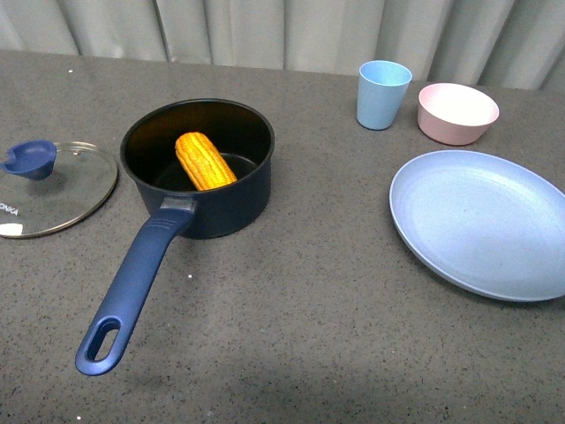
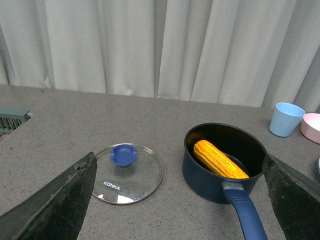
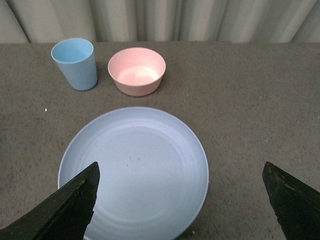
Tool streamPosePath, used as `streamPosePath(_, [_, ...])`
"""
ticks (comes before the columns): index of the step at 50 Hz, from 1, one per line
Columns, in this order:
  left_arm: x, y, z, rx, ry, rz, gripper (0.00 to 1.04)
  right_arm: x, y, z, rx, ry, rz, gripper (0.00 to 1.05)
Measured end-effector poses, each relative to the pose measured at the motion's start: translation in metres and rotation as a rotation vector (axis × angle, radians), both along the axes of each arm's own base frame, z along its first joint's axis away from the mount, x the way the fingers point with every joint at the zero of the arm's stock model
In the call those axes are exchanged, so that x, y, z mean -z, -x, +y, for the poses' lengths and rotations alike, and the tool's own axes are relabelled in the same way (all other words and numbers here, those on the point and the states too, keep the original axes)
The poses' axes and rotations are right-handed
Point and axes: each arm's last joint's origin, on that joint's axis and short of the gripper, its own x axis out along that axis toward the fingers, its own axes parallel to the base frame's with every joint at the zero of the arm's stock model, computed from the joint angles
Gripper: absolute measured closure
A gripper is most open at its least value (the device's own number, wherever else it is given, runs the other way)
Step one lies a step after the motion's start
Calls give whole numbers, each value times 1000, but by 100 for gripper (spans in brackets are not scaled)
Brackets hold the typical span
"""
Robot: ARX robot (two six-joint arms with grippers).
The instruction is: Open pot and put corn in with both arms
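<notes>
The grey speckled counter (image 1: 309,291) carries everything, with pale curtains hanging along its far edge. The biggest item is the light blue plate (image 1: 481,221) on the right, lying flat and bare. Left of centre stands the pot (image 1: 197,168), dark navy with a black interior, open at the top, its long blue handle (image 1: 132,287) running toward the near left and ending in a slot hole. To the pot's left, apart from it, the glass lid (image 1: 53,187) lies flat on the counter with its blue knob up and the word KONKA on the glass. The corn (image 1: 205,161) rests inside the pot, one end down on the bottom and the other leaning against the wall. At the far right the pink bowl (image 1: 457,112) sits just beside the light blue cup (image 1: 383,94), both beyond the plate. The left end effector (image 2: 180,200) hangs above the counter with its dark fingers (image 2: 60,200) spread wide, holding nothing, the lid and pot showing between them. The right end effector (image 3: 182,202) is likewise spread wide and empty over the plate.
</notes>
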Motion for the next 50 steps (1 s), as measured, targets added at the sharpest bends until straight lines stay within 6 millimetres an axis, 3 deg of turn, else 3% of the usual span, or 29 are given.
streamPosePath(9, [0,0,0,0,0,0,7,19,35,-4,16,42,47,9])
streamPosePath(22, [0,0,0,0,0,0,7,17,47,-10,29,61,-39,10])
streamPosePath(26, [0,0,0,1,0,-1,7,24,51,-13,-97,-3,-221,25])
streamPosePath(30, [0,0,0,0,0,0,7,14,58,-17,-132,-18,-372,41])
streamPosePath(50, [0,0,0,0,0,-1,7,10,79,-35,-122,-11,-398,102])
